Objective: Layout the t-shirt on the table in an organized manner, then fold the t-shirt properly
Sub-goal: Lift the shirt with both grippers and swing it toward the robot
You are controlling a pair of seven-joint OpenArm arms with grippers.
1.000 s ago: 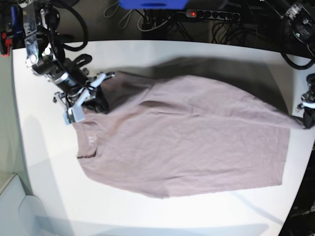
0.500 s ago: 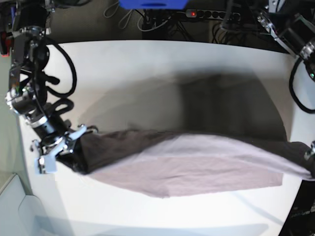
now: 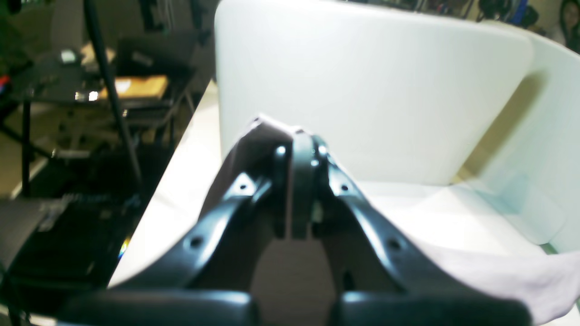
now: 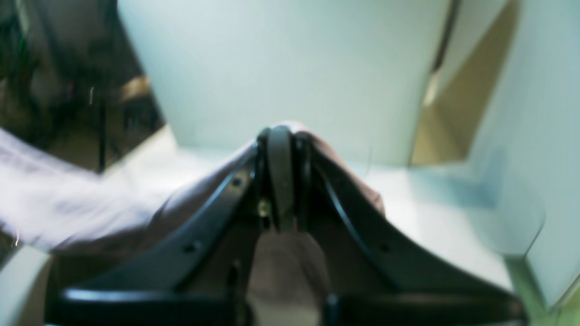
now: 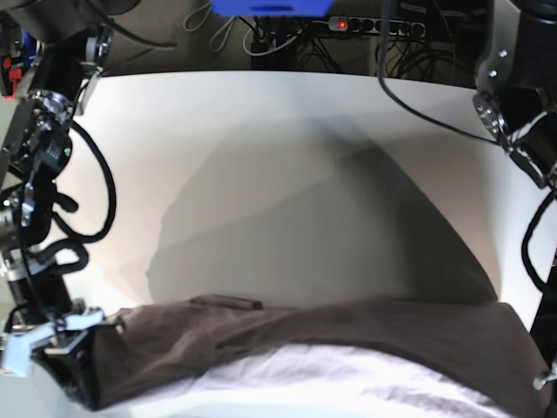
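Note:
The dusty mauve t-shirt (image 5: 305, 348) hangs stretched in a long band above the front of the white table (image 5: 287, 157), casting a broad shadow behind it. My right gripper (image 5: 52, 335) is at the bottom left of the base view, shut on one end of the cloth. The right wrist view shows that gripper (image 4: 281, 136) with fabric (image 4: 68, 199) pinched between its closed fingers. In the left wrist view, my left gripper (image 3: 297, 140) is shut on the other end of the shirt (image 3: 498, 271). In the base view it is only a sliver at the bottom right edge (image 5: 546, 379).
A power strip (image 5: 374, 24) with a red light, a blue object (image 5: 270, 7) and cables lie beyond the table's far edge. Both arms' cables (image 5: 96, 200) hang at the table's sides. A dark desk (image 3: 113, 86) stands off to one side.
The shirt was only partly lifted a second ago. Both grippers have since lifted its far edge higher and carried it toward the front of the table, where it now hangs stretched between them.

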